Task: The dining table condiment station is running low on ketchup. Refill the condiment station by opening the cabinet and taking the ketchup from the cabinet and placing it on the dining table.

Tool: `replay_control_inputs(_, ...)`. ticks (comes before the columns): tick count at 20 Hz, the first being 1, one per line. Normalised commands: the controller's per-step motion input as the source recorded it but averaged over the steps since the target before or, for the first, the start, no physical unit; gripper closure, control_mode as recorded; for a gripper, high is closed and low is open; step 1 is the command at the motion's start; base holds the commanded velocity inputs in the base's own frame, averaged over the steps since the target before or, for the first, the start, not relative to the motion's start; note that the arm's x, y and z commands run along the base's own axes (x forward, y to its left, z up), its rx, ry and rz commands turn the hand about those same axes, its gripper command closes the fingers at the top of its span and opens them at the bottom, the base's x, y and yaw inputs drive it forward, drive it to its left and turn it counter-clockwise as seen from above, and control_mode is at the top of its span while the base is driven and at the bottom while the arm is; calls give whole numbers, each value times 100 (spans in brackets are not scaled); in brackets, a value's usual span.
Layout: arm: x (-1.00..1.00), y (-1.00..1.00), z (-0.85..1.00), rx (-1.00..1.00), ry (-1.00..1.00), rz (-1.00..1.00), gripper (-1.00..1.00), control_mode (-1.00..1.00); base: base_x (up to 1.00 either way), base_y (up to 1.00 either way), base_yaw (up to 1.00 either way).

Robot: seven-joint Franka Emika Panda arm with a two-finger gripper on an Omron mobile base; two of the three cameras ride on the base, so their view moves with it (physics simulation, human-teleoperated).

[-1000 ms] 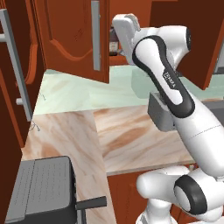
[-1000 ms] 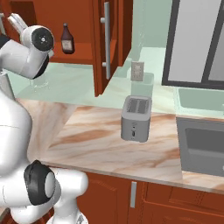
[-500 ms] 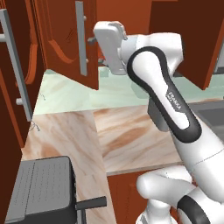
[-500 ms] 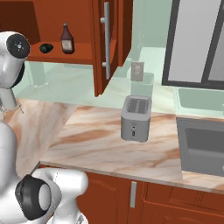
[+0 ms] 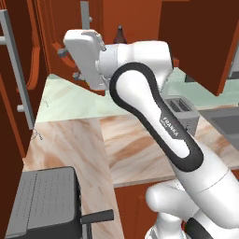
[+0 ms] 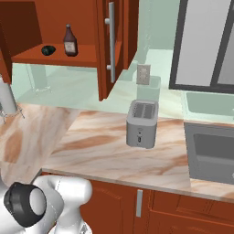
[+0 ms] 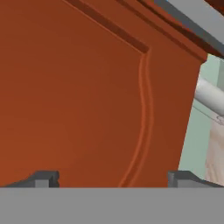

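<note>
The cabinet (image 6: 55, 57) stands open. The ketchup (image 6: 69, 41), a small dark bottle with a pale label, stands upright on its shelf, and its neck (image 5: 120, 33) shows above my arm in the left base view. My gripper (image 5: 70, 63) is open and holds nothing. It is up at the cabinet's left door (image 5: 70, 28), left of the bottle. In the hand view the gripper (image 7: 113, 179) has its tips spread wide, close against that door's arched panel (image 7: 87, 96). The dining table is out of view.
A small dark object (image 6: 48, 49) lies on the shelf left of the ketchup. The right door (image 6: 111, 45) juts out over the marble counter (image 6: 105, 146). A toaster (image 6: 142, 123) and a sink (image 6: 210, 155) are to the right. A dark appliance (image 5: 44, 205) sits at the near left.
My arm has swung left, away from the cabinet opening, and the hand now faces the left door. That door has swung further left. The ketchup has not moved.
</note>
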Motion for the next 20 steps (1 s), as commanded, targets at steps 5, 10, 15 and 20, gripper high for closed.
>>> replay_control_inputs(5, -60, -37, 0, 0, -1, 1, -100, -100, 0, 0, 0)
replay_control_inputs(10, -7, -100, 0, 0, -1, 0, -100, -100, 0, 0, 0)
replay_control_inputs(15, 0, -100, 0, -13, -7, -11, -100, -100, 0, 0, 0)
replay_control_inputs(20, 0, -100, 0, -27, -13, -22, -100, -100, 0, 0, 0)
